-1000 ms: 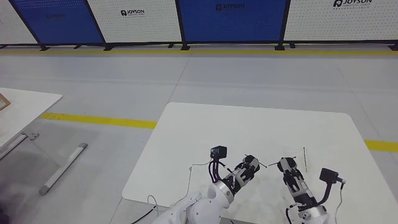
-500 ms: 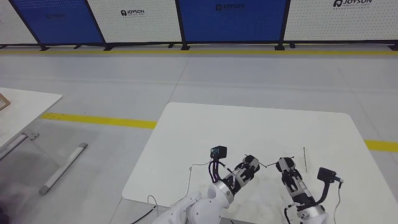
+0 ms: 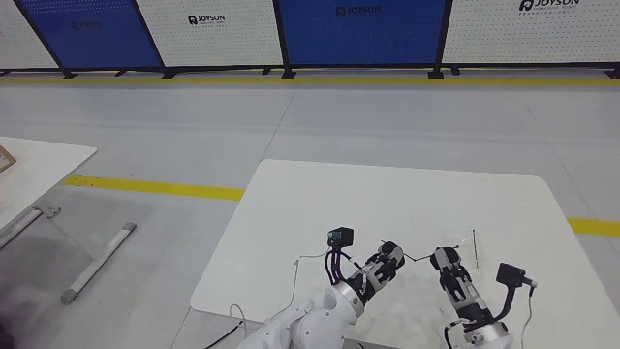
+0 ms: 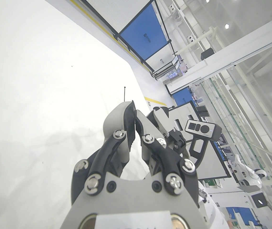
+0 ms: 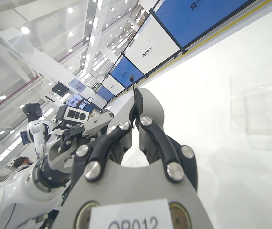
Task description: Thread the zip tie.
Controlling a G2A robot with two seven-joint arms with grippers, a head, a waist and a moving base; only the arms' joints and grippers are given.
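the right gripper [image 5: 136,91] had its grey fingers with ribbed black pads clamped on the thin black plastic zip tie [image 5: 133,85]. the strap stuck out past the fingertips and ended in its small square head, free in the air. the left gripper [image 4: 134,107] had its pads pressed together at the tips, and we could not tell whether anything thin sat between them. from above, we saw the two grippers facing tip to tip over the near part of the white table [image 3: 387,194], close but apart, with a fine dark line running across the gap. just beyond the right gripper a clear plastic tray [image 5: 257,106] sat on the table. beside it a second thin black tie [image 3: 475,242] lay flat, apart from both grippers.
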